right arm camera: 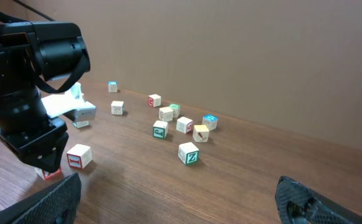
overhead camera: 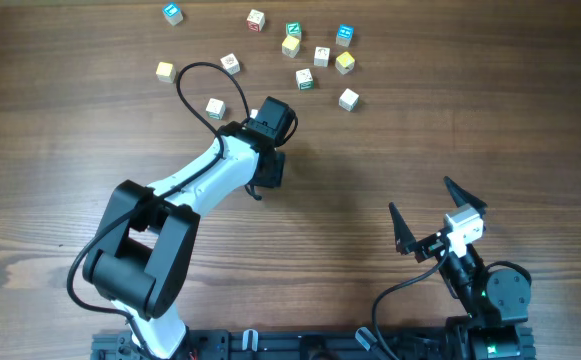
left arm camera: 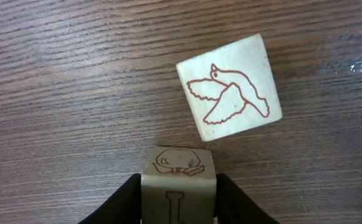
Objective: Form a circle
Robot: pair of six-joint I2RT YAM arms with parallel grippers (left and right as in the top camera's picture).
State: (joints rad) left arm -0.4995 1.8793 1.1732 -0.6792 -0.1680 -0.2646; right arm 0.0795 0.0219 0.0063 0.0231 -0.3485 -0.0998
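My left gripper point(overhead camera: 268, 152) points down at the table, shut on a pale wooden cube point(left arm camera: 178, 186) with a red drawing on top and a letter I on its near side. Both fingers point(left arm camera: 128, 199) press its sides. Just beyond lies a tilted cube with a red bird point(left arm camera: 229, 87), a small gap apart. From the right wrist, a red-framed I cube point(right arm camera: 79, 155) stands beside the left gripper point(right arm camera: 40, 152). No circle of cubes is in view; the others lie scattered. My right gripper point(overhead camera: 420, 197) is open and empty at the near right.
Several loose cubes lie across the far side: a green Z cube point(right arm camera: 189, 153), blue-faced ones point(overhead camera: 173, 13) point(overhead camera: 344, 35), yellow ones point(overhead camera: 344, 62) point(overhead camera: 165, 70), and a pale one point(overhead camera: 215, 108) left of the left wrist. A black cable point(overhead camera: 195, 75) loops above the arm.
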